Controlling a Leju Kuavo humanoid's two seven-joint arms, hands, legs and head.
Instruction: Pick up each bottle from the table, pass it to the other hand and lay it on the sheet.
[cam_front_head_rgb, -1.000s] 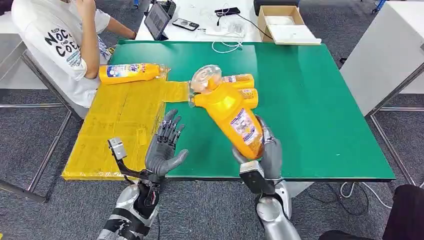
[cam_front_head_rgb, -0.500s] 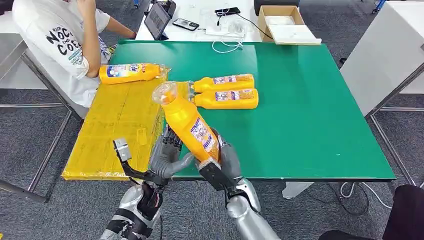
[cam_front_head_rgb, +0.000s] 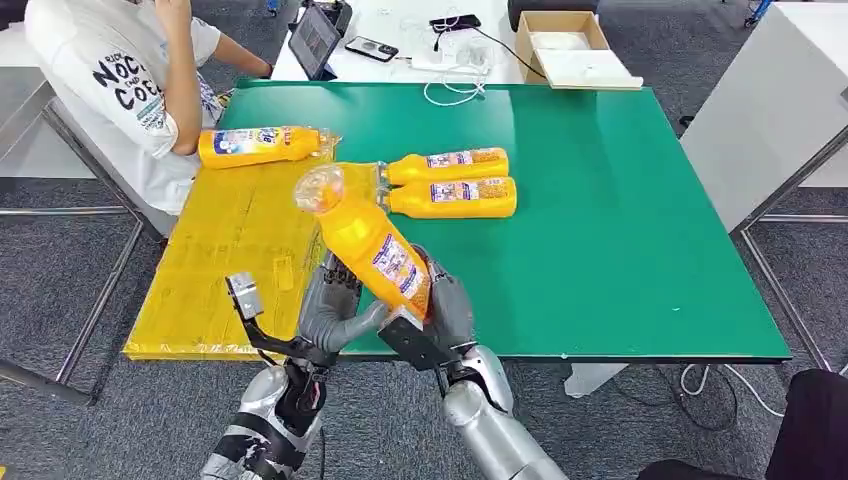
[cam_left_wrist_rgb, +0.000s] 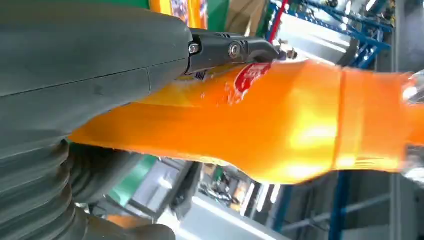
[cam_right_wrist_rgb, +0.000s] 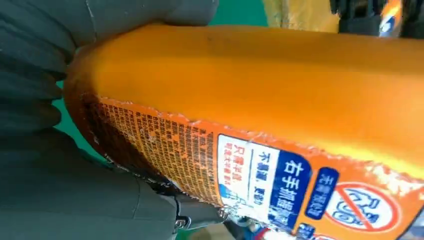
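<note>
A: The right hand grips the held bottle by its base end, cap end tilted up and away toward the yellow sheet. The left hand sits right against the bottle's lower body, thumb along it in the left wrist view; I can't tell from these pictures whether its fingers have closed, so I'd judge the pass as under way, not finished.

B: And how much of the job is done?

A: One bottle on the sheet lies at its far end. Two waiting bottles lie side by side on the green surface, just past the sheet's inner edge. So roughly one laid, one mid-handover, two left.

B: Room to move?

A: Most of the sheet is bare between the laid bottle and the near edge, which seems plenty for laying this one down. Both hands hover at the near edge of the surface, so a slip could drop the bottle to the floor. A seated person is close beside the sheet's far corner.
</note>
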